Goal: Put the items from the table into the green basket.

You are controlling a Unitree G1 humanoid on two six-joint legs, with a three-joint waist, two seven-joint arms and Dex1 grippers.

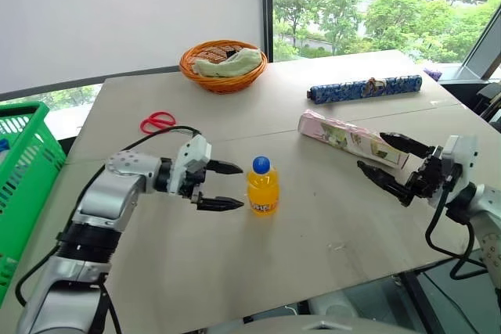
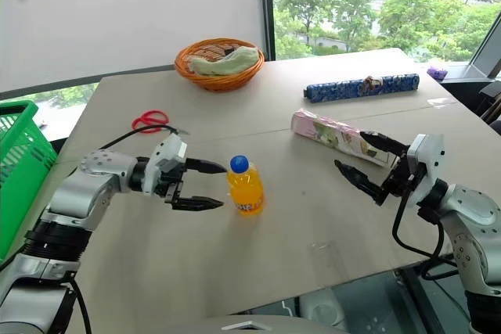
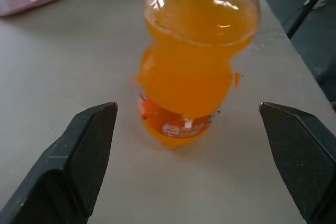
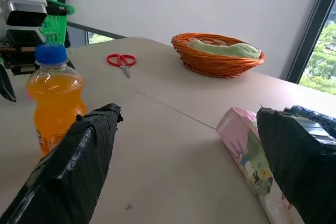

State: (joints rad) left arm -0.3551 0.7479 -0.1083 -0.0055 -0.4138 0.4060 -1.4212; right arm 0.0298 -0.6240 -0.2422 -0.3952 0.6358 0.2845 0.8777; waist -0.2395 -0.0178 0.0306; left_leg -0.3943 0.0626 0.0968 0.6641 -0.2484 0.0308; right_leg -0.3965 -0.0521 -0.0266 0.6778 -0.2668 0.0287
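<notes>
A small orange drink bottle (image 1: 262, 188) with a blue cap stands upright in the middle of the table (image 1: 313, 248). My left gripper (image 1: 227, 185) is open just to its left, pointing at it, apart from it. The long pink box (image 1: 348, 138) lies right of centre. My right gripper (image 1: 391, 160) is open at the box's near right end, not holding it. Red-handled scissors (image 1: 158, 121) lie at the far left. The dark-blue patterned roll (image 1: 365, 88) lies at the far right. The green basket (image 1: 23, 170) stands off the table's left edge.
An orange wicker basket (image 1: 223, 64) holding a pale green cloth sits at the table's far edge. A black cable (image 1: 149, 137) runs from my left arm near the scissors. A window is behind the table.
</notes>
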